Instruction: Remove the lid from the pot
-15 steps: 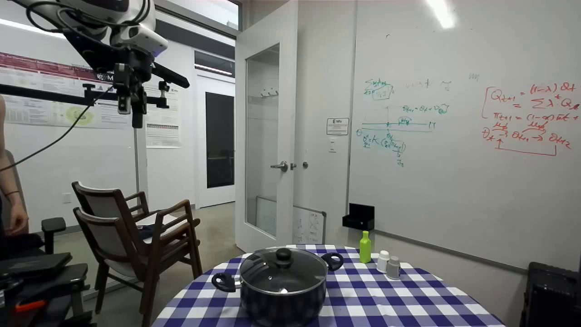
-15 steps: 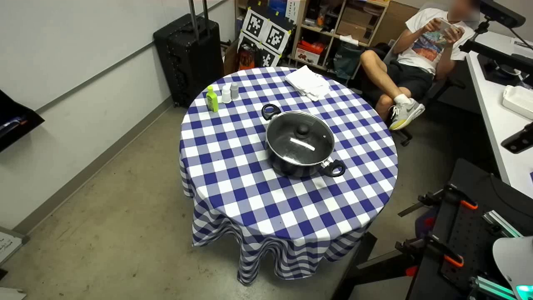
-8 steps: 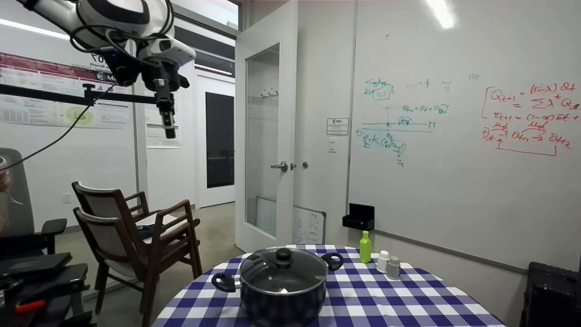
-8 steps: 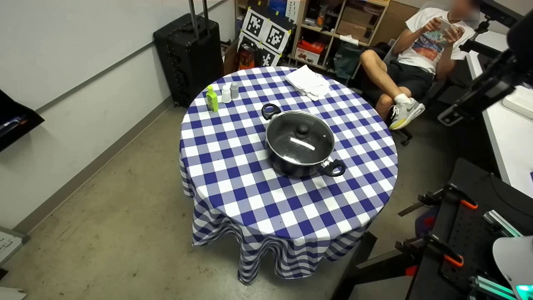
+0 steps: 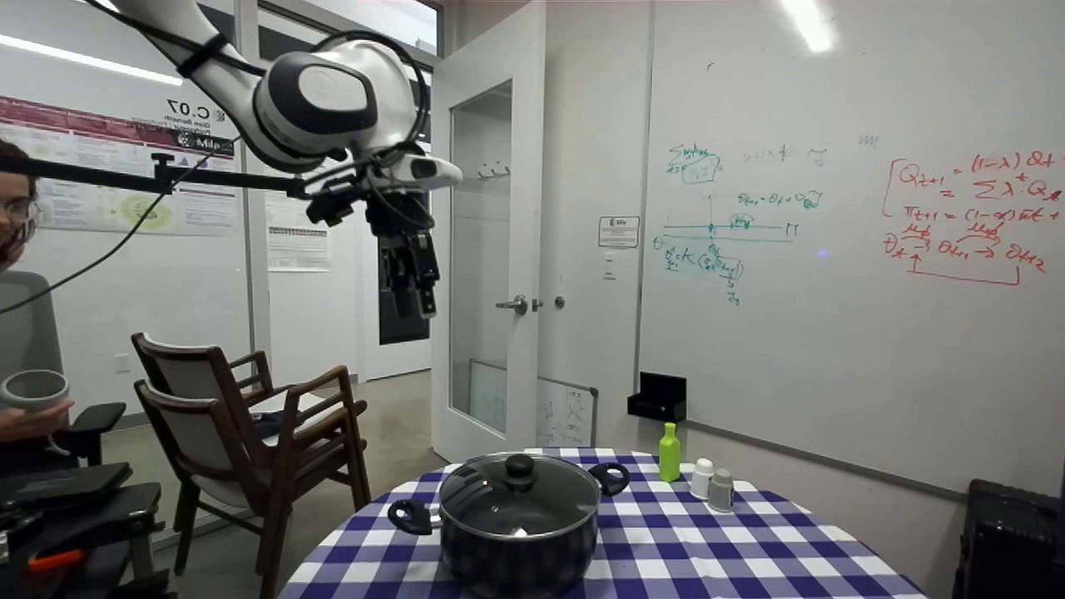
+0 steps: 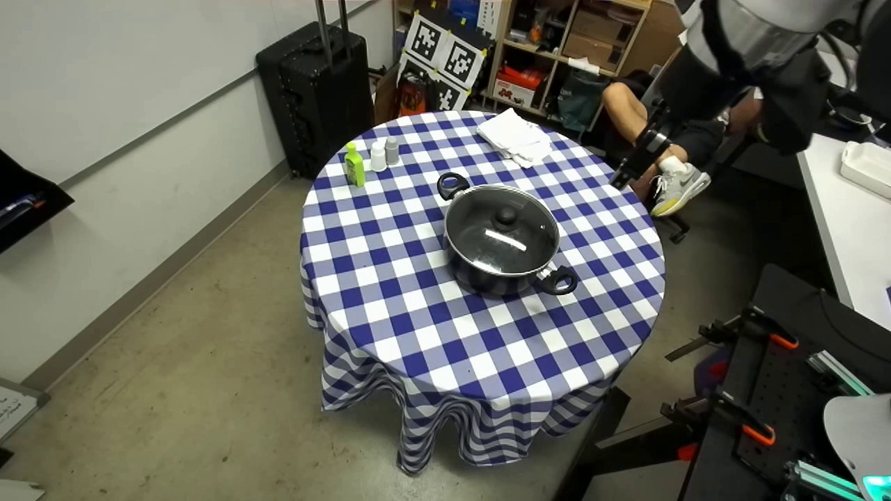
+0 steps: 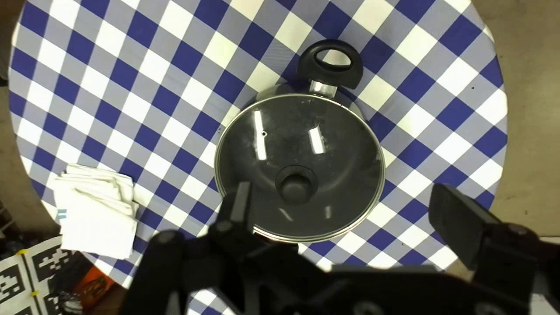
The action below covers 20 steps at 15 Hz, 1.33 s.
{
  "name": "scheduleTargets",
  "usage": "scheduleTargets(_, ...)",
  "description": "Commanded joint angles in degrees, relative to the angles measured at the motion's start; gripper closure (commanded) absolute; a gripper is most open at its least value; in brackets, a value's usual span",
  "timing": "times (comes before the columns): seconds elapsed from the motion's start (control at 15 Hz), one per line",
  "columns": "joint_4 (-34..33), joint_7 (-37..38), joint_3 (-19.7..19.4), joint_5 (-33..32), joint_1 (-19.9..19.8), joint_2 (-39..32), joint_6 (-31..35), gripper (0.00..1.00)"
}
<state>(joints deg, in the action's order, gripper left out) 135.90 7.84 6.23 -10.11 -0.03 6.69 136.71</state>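
The pot (image 5: 517, 570) stands on the checked tablecloth, dark and wide with two black side handles; it shows in both exterior views (image 6: 480, 280). The dark glass lid (image 5: 553, 507) sits on the pot with its shiny rim all round and a black central knob (image 5: 520, 467). In the wrist view the lid (image 7: 341, 166) and knob (image 7: 295, 189) are seen from above, below the gripper. My gripper (image 5: 416, 312) hangs in the air above the table's far side, apart from the lid. In the wrist view its fingers (image 7: 339, 188) are wide apart with nothing between them.
A green bottle (image 6: 354, 167), a white shaker (image 6: 378, 157) and a grey shaker (image 6: 392, 151) stand near the table edge. A folded white cloth (image 6: 515, 139) lies on the table (image 6: 418, 327). A seated person (image 6: 626, 115) is close behind the arm.
The arm has swung in from the side toward the table and come lower. The gripper now hangs nearer the pot. The pot and lid have not moved.
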Motion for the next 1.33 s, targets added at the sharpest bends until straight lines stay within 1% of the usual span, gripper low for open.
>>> scheduleTargets(0.0,-9.3,-5.1,-2.1,0.1,0.5,-14.0,0.9,0.0)
scheduleTargets(0.33,-22.5,-7.9,-2.8,0.8,1.7,-30.0,-3.2,0.0)
scheduleTargets(0.53,-30.1,-8.4,-2.7,2.4,1.8,-37.1,-5.8,0.0)
scheduleTargets(0.87,-40.1,-7.1,-3.8,5.2,1.2,-44.8,-10.7,0.0)
scheduleTargets(1.07,-44.2,-7.5,-4.3,6.9,0.4,-48.0,-12.5,0.0)
scheduleTargets(1.27,-47.1,-7.8,-4.4,8.0,-0.3,-50.5,-12.8,0.0)
